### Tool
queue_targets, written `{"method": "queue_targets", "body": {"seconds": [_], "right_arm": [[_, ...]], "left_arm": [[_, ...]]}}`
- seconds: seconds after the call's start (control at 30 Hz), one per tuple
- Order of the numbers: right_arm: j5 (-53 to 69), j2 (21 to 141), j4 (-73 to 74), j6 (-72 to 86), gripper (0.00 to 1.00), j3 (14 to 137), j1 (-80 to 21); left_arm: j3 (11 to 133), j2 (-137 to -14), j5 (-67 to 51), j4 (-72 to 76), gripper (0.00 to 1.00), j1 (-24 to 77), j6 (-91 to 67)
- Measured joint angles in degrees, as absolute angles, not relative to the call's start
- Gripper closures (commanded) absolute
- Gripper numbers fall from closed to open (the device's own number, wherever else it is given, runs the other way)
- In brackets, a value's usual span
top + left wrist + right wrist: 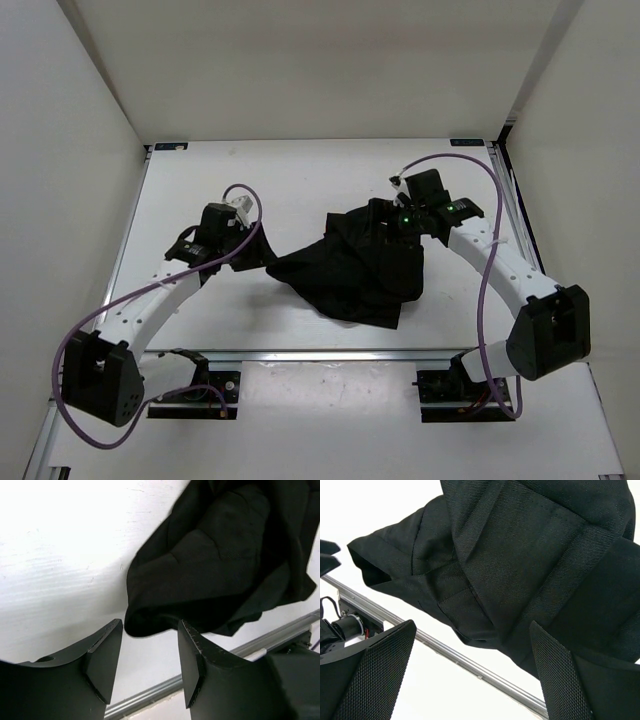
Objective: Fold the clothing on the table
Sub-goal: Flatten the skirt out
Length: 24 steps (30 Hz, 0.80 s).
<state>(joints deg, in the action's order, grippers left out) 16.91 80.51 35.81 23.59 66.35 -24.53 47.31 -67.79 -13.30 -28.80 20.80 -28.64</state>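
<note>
Top view: the clothing (355,270) lies as a bunched, irregular heap on the white table (300,180), right of centre and towards the near rail, with one pointed corner drawn out to the left. It is not yet folded flat. The left gripper (238,252) stands just beside that corner; the right gripper (400,215) is over the heap's far right part. This places one gripper at each end, which suits taking two edges at once. Left wrist view: the jaws are parted and hold nothing. The rolled edge of the fabric lies just ahead of the fingertips (112,630), probably the nearest graspable hem. The fabric is matte black, soft, with shallow creases. Right wrist view: the jaws stand wide apart and empty, with mesh-textured pads (375,675). Below them lie overlapping layers of twill-weave fabric with a stitched hem and sharp pleat-like folds, stopping short of the aluminium rail (470,665).
</note>
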Motion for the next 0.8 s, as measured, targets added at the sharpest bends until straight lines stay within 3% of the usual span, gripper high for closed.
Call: {"method": "queue_targets", "body": {"seconds": [0.37,0.43,0.53,0.6,0.8], "right_arm": [[16.99,83.09,37.10,23.22,0.01,71.64,-23.79],[17.10,85.01,37.21,22.65,0.00,74.63,-24.29],[17.04,87.88,37.26,21.39,0.00,77.73,-26.22],[16.62,90.24,37.60,20.25,0.01,79.20,-28.10],[13.82,97.97,39.86,16.84,0.01,81.71,-32.53]], "left_arm": [[41.23,-66.13,-10.92,-29.15,0.40,22.70,-27.83],[39.29,-68.34,-10.22,-27.75,0.48,23.18,-27.97],[37.85,-71.92,-9.61,-25.50,0.84,23.64,-28.08],[37.80,-73.76,-9.28,-24.03,1.00,24.21,-28.05],[38.04,-74.11,-8.99,-22.41,1.00,24.25,-27.77]]}}
